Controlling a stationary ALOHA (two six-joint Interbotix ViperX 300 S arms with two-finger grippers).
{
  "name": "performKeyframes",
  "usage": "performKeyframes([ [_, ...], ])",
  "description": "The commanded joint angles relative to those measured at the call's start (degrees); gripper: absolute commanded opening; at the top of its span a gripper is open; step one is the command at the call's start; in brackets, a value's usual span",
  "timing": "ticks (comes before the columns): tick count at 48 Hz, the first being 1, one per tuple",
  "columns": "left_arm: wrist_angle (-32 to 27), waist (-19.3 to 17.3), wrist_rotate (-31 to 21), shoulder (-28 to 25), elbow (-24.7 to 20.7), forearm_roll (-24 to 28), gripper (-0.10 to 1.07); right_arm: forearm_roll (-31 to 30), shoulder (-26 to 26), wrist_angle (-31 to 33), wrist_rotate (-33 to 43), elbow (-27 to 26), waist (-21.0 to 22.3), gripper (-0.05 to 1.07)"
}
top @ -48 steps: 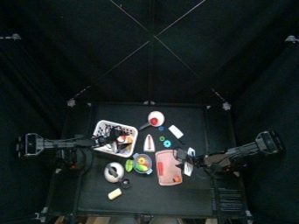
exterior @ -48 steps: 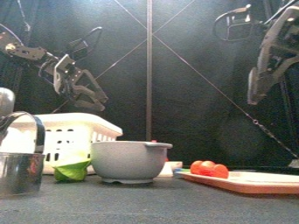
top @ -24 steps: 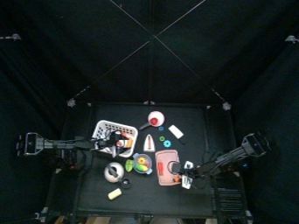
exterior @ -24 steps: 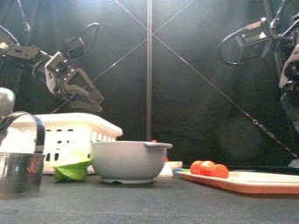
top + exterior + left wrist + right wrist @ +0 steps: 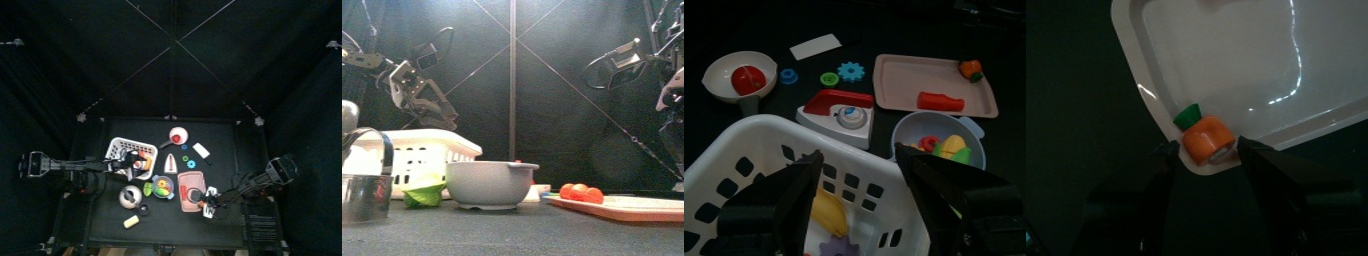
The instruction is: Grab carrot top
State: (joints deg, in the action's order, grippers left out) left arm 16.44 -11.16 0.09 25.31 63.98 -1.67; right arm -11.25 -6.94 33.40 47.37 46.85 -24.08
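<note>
The carrot top [image 5: 1207,137] is a small orange toy carrot with a green tip, lying on the corner rim of the salmon-pink tray [image 5: 1227,60]. My right gripper [image 5: 1209,156] is open, with one jaw on each side of the carrot and close to it. In the top view this gripper [image 5: 214,199] is at the tray's front right corner [image 5: 190,184]. The left wrist view shows the carrot [image 5: 970,69] on the tray's far corner. My left gripper [image 5: 865,175] is open and hovers over the white basket [image 5: 764,160].
A grey bowl [image 5: 489,182] with toys stands beside the tray. A red-and-white toy iron, a red-and-white bowl [image 5: 179,136] and a flat white object [image 5: 202,150] lie behind. A metal cup [image 5: 362,195] and a yellow block [image 5: 131,221] are at the front left.
My right arm has swung toward the table's front, bringing its gripper to the tray's front right corner. The left arm has barely shifted over the basket.
</note>
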Motion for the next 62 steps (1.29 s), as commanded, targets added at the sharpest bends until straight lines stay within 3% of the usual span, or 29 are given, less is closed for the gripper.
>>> performKeyframes([
  [1,0.53,-0.09,0.09,0.26,-0.62,-0.09,0.94,-0.18,-0.44,-0.09,-0.09,-1.05,0.0,0.86],
  [36,0.53,-0.18,0.09,0.26,-0.26,-0.09,0.94,-0.62,2.64,-2.55,-0.09,-0.88,0.35,0.85],
  [52,0.53,-0.18,0.09,0.18,-0.18,-0.09,0.94,-0.62,2.64,-2.55,-0.09,-1.14,0.44,0.67],
  [62,0.53,-0.18,0.09,0.26,-0.09,-0.09,0.94,-1.85,1.32,-1.93,-0.09,-2.55,0.62,0.66],
])
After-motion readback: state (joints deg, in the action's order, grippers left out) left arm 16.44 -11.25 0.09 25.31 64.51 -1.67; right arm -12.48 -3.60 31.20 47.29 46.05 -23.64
